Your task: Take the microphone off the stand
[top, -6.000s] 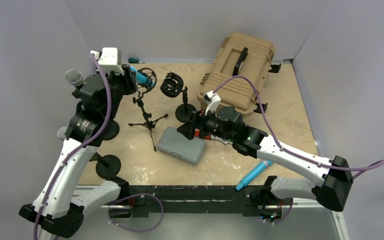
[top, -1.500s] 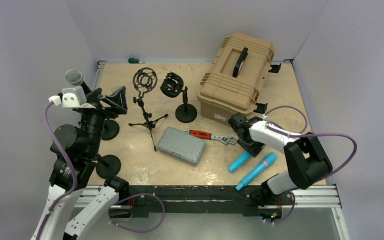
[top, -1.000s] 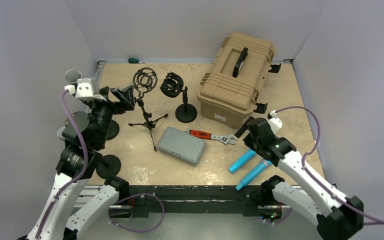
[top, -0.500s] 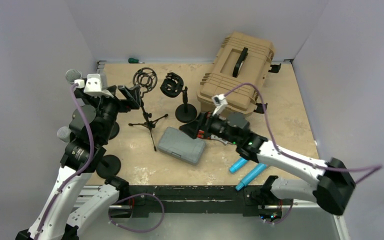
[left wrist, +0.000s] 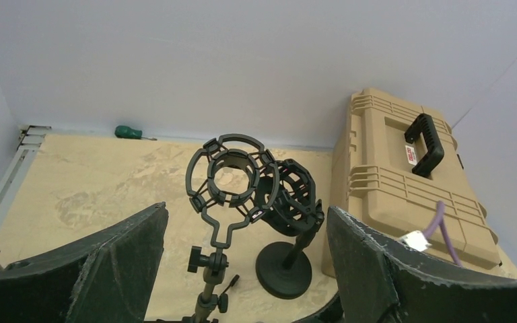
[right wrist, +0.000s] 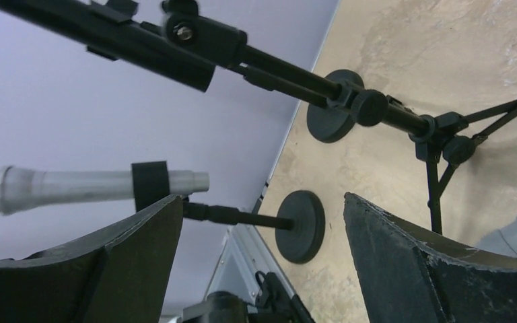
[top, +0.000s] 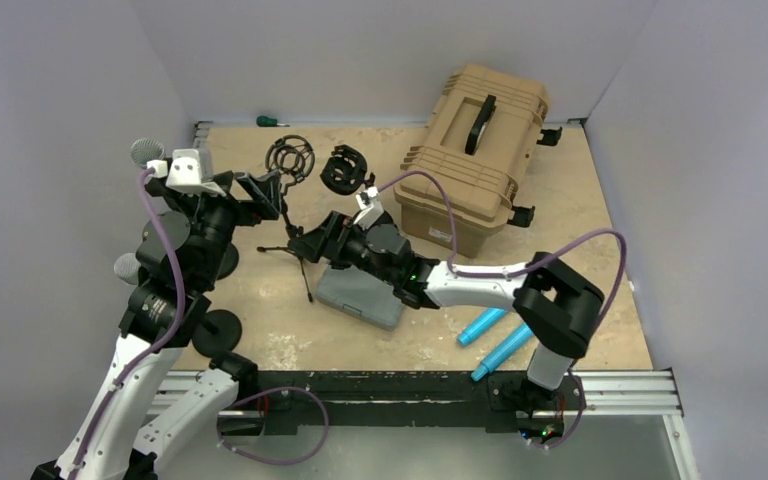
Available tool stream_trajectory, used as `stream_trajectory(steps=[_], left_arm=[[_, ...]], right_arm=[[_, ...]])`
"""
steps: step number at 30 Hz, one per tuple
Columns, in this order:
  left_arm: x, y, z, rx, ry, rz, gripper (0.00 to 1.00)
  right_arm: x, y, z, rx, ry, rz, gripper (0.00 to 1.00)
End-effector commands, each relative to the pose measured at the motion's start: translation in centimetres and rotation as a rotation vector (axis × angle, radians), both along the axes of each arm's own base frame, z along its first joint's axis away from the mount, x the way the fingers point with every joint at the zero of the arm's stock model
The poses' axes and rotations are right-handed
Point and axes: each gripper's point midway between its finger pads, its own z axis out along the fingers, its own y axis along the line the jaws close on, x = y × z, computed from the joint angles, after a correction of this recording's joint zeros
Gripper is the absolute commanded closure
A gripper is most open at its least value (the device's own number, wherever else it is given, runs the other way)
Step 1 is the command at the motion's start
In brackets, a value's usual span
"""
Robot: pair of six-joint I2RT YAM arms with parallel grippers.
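Observation:
Two silver microphones sit in stands at the left: one (top: 146, 152) high by the wall, one (top: 125, 267) lower. In the right wrist view a silver microphone (right wrist: 74, 185) lies in a black clip on a stand with a round base (right wrist: 301, 225). My left gripper (top: 265, 190) is open and empty, just left of the tripod stand's empty shock mount (left wrist: 227, 176). My right gripper (top: 312, 237) reaches across the table to the tripod's pole (right wrist: 289, 81). It is open, with nothing between its fingers (right wrist: 417, 269).
A second empty shock mount (left wrist: 289, 198) stands on a round base. A grey case (top: 360, 298) lies under my right arm, and a tan toolbox (top: 475, 145) sits at the back right. Two blue microphones (top: 485, 325) (top: 508, 350) lie near the front edge. A green screwdriver (top: 268, 121) lies at the back.
My right arm has swung from the right side leftwards across the grey case to the tripod. The blue microphone once in the tripod mount now lies on the table. My left gripper has edged right.

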Motion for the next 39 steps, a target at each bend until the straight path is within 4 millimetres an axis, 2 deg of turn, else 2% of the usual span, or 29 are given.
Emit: stream_trajectory(steps=[1, 6, 9, 11, 15, 20, 25, 30, 39], left_arm=[[-0.5, -0.3, 1.9, -0.039, -0.046, -0.026, 0.15], [-0.9, -0.1, 2.3, -0.044, -0.061, -0.023, 0.15], [-0.9, 0.0, 2.3, -0.043, -0.063, -0.021, 0.15], [-1.0, -0.1, 2.4, -0.046, -0.064, -0.026, 0.15], [-1.1, -0.2, 2.5, -0.053, -0.067, -0.037, 0.15], [-1.1, -0.1, 2.5, -0.055, -0.068, -0.036, 0.15], [-1.0, -0.2, 2.5, -0.061, -0.063, -0.039, 0.15], [-0.9, -0.2, 2.3, -0.064, -0.058, -0.039, 0.15], [-0.5, -0.3, 2.0, -0.067, -0.045, -0.039, 0.15]], right_arm=[[1.8, 2.5, 3.4, 0.111, -0.019, -0.040, 0.14], [2.2, 4.0, 1.2, 0.093, -0.033, 0.001, 0.26], [2.7, 3.7, -0.2, 0.083, -0.046, 0.003, 0.39], [3.6, 3.6, -1.1, 0.059, -0.057, 0.013, 0.42], [4.6, 3.3, -2.3, 0.035, -0.062, 0.029, 0.43], [5.6, 3.0, -2.5, -0.002, -0.096, 0.014, 0.45], [7.0, 2.0, -2.9, -0.017, -0.096, -0.007, 0.51], [8.3, 1.7, -3.4, -0.046, -0.110, -0.024, 0.51], [9.5, 2.0, -4.2, -0.084, -0.112, -0.021, 0.52]])
